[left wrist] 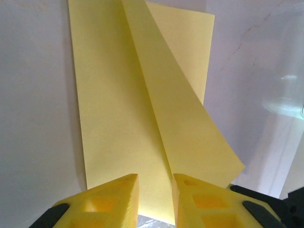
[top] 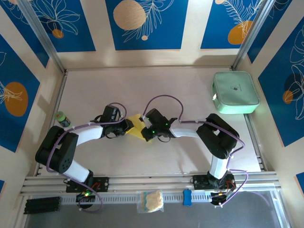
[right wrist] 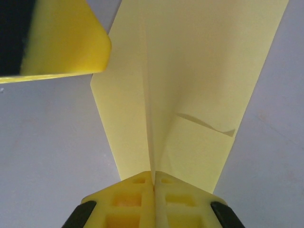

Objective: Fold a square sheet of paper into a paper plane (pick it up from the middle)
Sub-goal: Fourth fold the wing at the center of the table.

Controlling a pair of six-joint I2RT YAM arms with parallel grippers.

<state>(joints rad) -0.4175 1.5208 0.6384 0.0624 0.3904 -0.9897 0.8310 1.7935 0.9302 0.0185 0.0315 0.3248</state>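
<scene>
Honestly, I'm only partway: the yellow paper [top: 136,126] lies at the middle of the table [top: 142,90] between my two arms, creased but no dart yet. It has no sharp nose and no wings, so I judge most folds are left to do. My right gripper [right wrist: 153,176] is pressed together on a raised ridge of the paper; my right wrist camera shows that pinch, with a small wrinkle beside it. My left gripper [left wrist: 156,183] has its fingers slightly apart over the paper's near edge, gripping nothing. Its camera shows a long slanted flap across the flat layer. From overhead the paper is too small to make out either detail.
</scene>
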